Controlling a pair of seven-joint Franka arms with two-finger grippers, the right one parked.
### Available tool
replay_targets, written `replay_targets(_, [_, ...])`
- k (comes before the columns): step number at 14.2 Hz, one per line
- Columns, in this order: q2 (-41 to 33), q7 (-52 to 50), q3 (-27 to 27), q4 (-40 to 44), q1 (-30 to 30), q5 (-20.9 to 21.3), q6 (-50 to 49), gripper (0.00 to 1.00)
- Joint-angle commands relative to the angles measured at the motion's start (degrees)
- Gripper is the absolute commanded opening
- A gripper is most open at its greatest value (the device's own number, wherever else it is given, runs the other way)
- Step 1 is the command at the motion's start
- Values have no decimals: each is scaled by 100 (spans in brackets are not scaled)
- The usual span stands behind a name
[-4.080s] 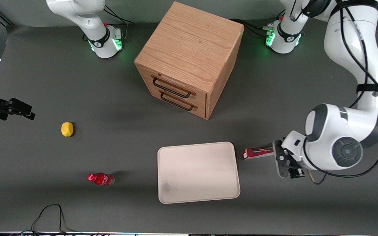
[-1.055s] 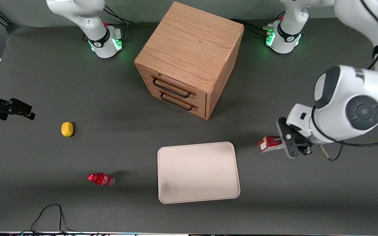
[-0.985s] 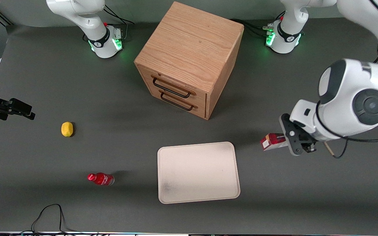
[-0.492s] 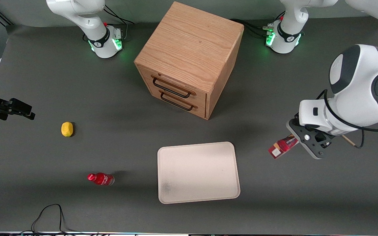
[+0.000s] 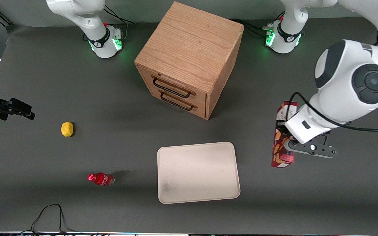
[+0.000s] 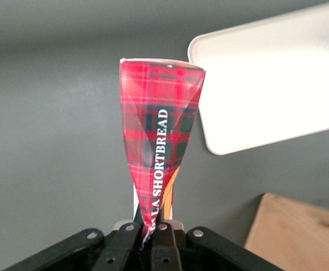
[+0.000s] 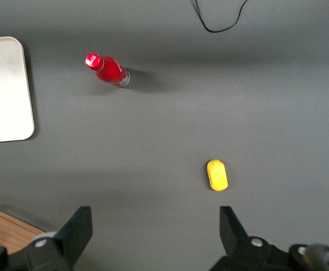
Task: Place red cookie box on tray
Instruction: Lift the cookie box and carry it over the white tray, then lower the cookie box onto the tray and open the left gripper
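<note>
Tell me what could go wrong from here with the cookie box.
The end effector pinches the red cookie box near its middle, but the long box could swing or slip. It is in the air beside the tray, not over it: an early release would likely miss it.

Red cookie box point(image 5: 281, 137): long, narrow, red tartan, clamped near its middle in the gripper point(image 5: 285, 147) jaws, held above the table beside the tray point(image 5: 198, 172), toward the working arm's end. Tray: flat cream-beige rectangle, rounded corners, low rim, faint dark smudge near one corner, nothing on it.
</note>
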Motion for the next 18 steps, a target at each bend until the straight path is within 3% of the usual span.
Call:
replay_targets(1, [690, -946, -120, 870, -233, 17, 78, 0])
replay_targets(4, [1751, -1167, -85, 1932, -532, 44, 462, 0])
replay_targets(12, [3204, -1528, 196, 1954, -1025, 184, 2221, 0])
replay_targets(14, [3433, -1528, 502, 1980, -1288, 299, 2328, 0])
replay_targets(18, [3627, -1563, 530, 1980, -1315, 290, 2407, 0])
